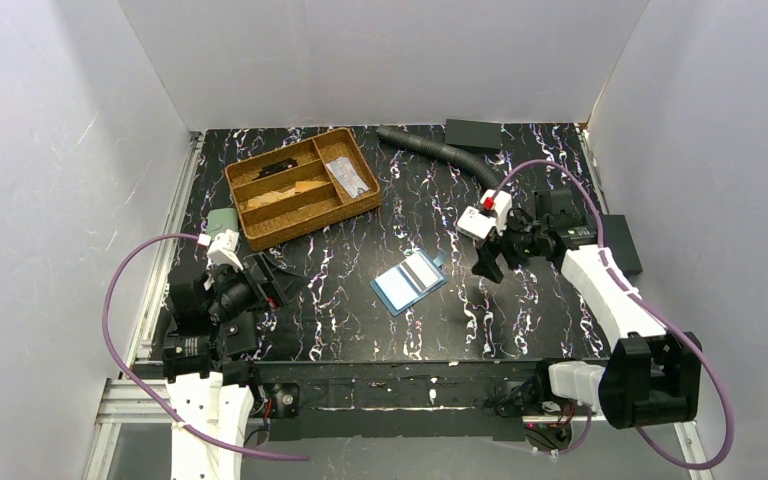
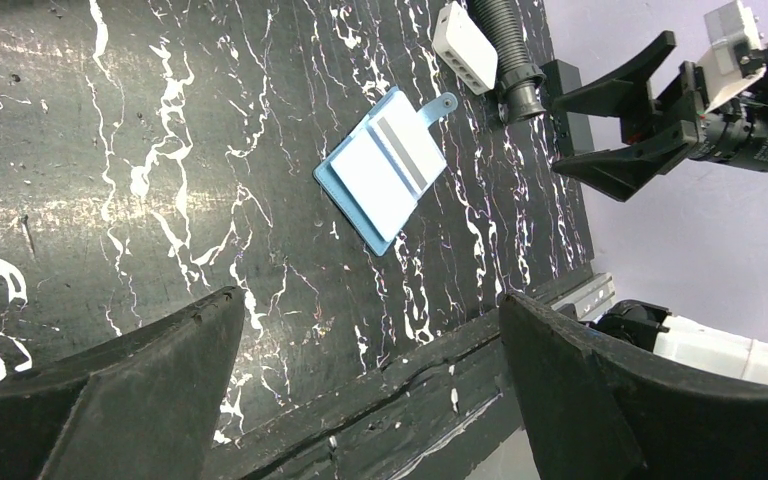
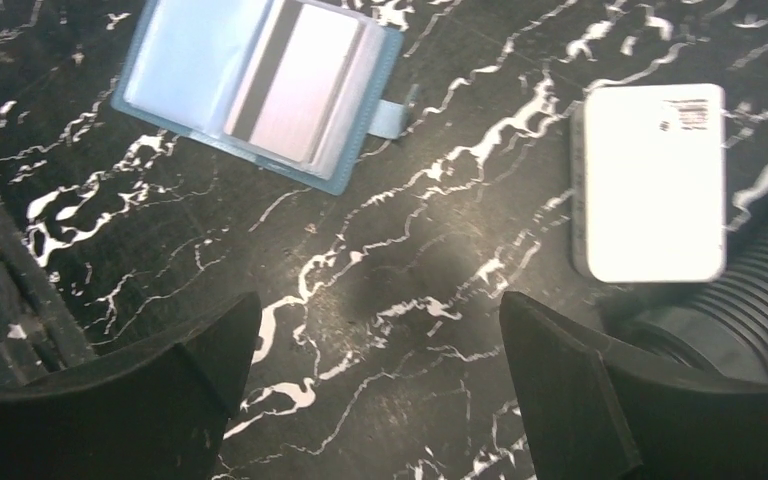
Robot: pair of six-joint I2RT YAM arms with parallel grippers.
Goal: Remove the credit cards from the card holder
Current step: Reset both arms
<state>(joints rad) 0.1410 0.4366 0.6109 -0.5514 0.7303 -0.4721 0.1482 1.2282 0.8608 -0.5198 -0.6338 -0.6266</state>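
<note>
From above, the card holder [image 1: 409, 281] lies open and flat on the black veined table [image 1: 360, 340], about mid-table between my two grippers and nearer the right one. Its long axis runs from near-left to far-right, and its small tab points far-right, towards my right arm. One of the credit cards [image 1: 422, 271] shows in the tab-side half as a pale face with a dark stripe running across the holder. My left gripper [image 1: 272, 283] is well to the holder's left, my right gripper [image 1: 487, 262] just beyond the tab end. Both are spread wide and empty. A wooden tray [image 1: 310, 222] and a ribbed hose [image 1: 440, 152] sit farther back.

From my left wrist, my fingers frame bare table and touch nothing. The holder slants up to the right with the tab end uppermost. The white box [image 2: 465, 45] lies beyond the tab, beside the hose's end. My right gripper hangs at the far right with its fingers apart.

From my right wrist, my fingers are again wide apart over bare table. The holder lies at the upper left, with its tab pointing right towards the white box. The pale striped card sits in the tab-side slots, its stripe crosswise. The box has a small printed label in one corner, too blurred for me to read.
</note>
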